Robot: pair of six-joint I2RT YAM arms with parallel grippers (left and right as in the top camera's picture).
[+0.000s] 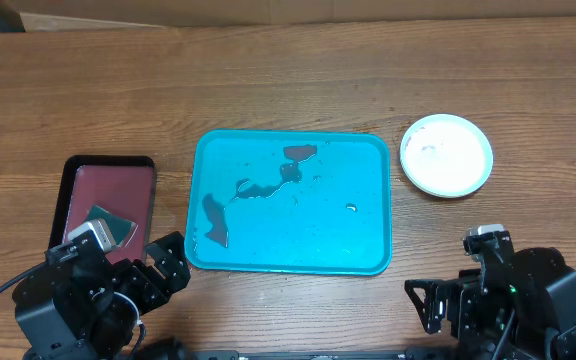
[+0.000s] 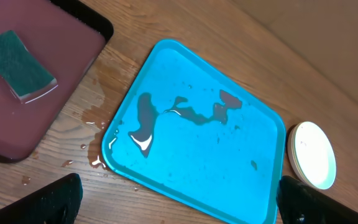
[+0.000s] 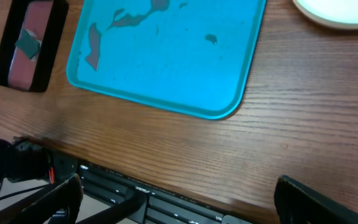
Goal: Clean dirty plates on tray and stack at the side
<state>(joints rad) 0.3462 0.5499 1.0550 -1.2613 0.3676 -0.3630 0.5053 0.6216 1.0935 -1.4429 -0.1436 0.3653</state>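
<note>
Plates (image 1: 446, 154) stacked right of tray (image 1: 368, 205), well beyond right hand (image 1: 430, 304)

The tray (image 1: 338, 240) lies in the middle of the table (image 1: 268, 80), wet with dark reddish puddles across its upper left. Apart from it on the right sits a white plate (image 1: 446, 155); others lie beneath it. To the left, a red tray (image 1: 108, 185) holds a green sponge (image 1: 111, 228), partly hidden by the left arm (image 1: 78, 290). The right arm (image 1: 528, 295) sits at the near right corner.
</note>
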